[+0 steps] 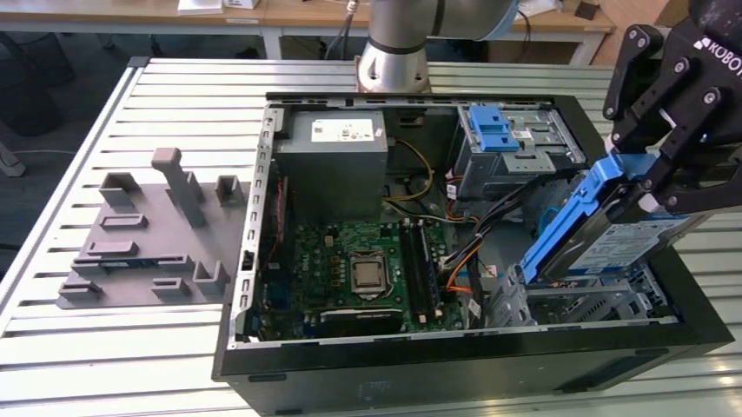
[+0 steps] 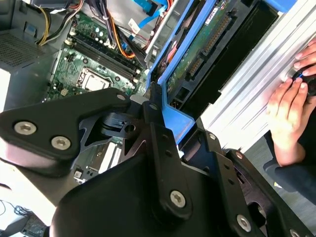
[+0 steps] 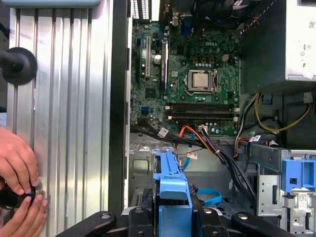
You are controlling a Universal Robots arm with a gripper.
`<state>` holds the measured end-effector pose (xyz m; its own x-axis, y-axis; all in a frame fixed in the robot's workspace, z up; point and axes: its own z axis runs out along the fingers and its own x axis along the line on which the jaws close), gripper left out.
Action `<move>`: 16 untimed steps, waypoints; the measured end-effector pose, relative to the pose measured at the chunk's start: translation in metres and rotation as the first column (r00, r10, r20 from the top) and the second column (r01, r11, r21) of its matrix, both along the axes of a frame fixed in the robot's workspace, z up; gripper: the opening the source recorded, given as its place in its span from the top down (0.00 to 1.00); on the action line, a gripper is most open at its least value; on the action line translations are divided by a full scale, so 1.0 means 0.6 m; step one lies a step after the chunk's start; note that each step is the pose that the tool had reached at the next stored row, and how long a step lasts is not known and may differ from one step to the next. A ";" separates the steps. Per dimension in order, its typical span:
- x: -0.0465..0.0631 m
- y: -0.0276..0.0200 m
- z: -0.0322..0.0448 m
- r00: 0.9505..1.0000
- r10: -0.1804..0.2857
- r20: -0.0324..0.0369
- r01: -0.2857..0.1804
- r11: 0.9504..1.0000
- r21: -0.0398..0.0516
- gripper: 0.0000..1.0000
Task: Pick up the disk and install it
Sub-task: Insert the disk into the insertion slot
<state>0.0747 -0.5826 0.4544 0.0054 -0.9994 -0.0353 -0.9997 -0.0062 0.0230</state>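
The tool (image 1: 644,178), clamped on the tilted disk (image 1: 614,239), should square it to the drive bay (image 1: 579,302) just beneath, steering clear of the cables (image 1: 467,259) alongside.

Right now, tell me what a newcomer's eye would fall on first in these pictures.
The gripper holds the disk, blue-railed and tilted, over the open computer case at the exterior view's right. Inside the case lies the green motherboard. In the first wrist view, a person's hands lie on the ribbed table beside the case.
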 end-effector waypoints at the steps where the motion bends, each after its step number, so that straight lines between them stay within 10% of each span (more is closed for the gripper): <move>1: 0.001 0.0002 -0.001 1.000 0.000 0.000 0.000 1.000 0.000 0.64; 16: 0.007 0.0087 -0.014 1.000 -0.008 0.000 0.008 1.000 0.000 0.64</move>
